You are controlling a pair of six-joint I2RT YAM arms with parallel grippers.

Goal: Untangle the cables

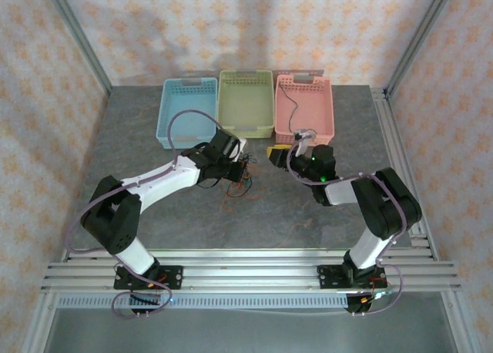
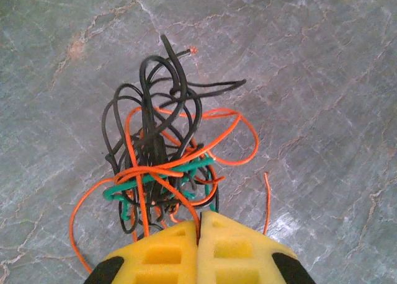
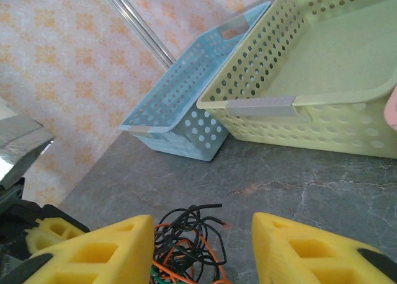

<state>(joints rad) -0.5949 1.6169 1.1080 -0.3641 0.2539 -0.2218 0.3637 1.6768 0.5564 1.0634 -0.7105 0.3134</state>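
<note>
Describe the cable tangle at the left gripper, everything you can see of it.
The cables are thin, flexible wires knotted into one loose clump: mostly black loops, several orange strands, one green. One black end shows an orange tip. Orange loops spill outward over the grey table. The left gripper is shut at the clump's near edge, strands running into its seam.
</note>
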